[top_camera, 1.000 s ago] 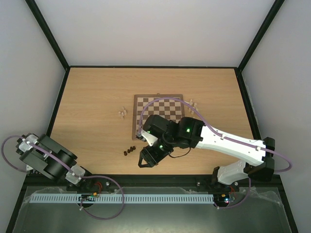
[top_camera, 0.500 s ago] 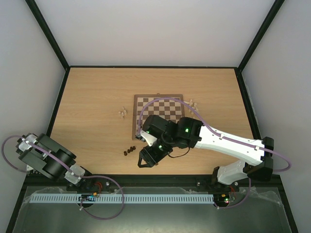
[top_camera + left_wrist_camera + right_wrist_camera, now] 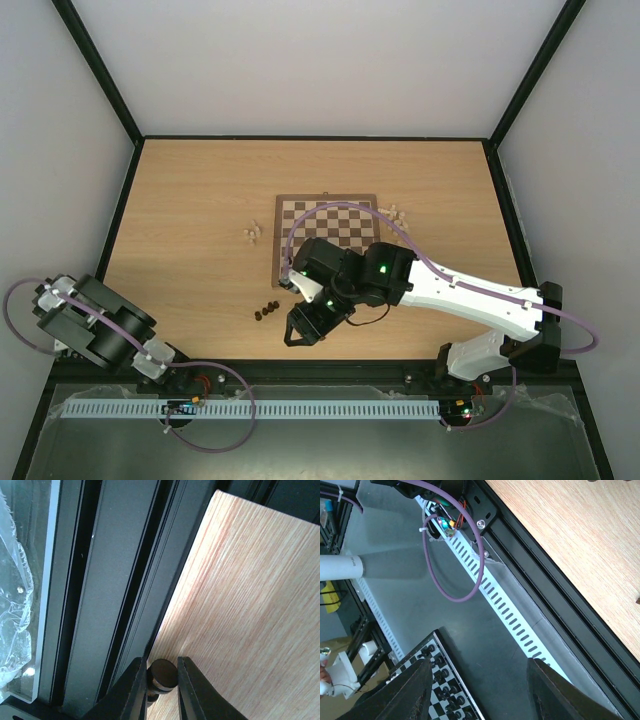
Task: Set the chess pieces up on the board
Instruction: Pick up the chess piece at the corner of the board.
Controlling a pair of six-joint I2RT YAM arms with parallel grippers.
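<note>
The board [image 3: 335, 217] lies mid-table, its near half under my right arm. A few dark chess pieces [image 3: 266, 310] cluster on the wood left of my right gripper [image 3: 297, 335]. Pale pieces stand off the board's left side [image 3: 252, 233] and right side [image 3: 397, 213]. In the left wrist view my left gripper [image 3: 161, 662] is shut on a dark piece [image 3: 164, 672], round base toward the camera, by the table's black edge rail [image 3: 125, 580]. My right gripper [image 3: 480, 665] stands open with nothing between its fingers, over the wood in front of the board.
My left arm [image 3: 100, 330] is folded at the near left corner. Beyond the near rail run a slotted white cable duct [image 3: 510, 615] and purple cables [image 3: 465, 580]. A second black-and-white board with dark pieces [image 3: 445, 690] sits below the table.
My right arm has barely moved. The pieces on the table and the left arm look unmoved.
</note>
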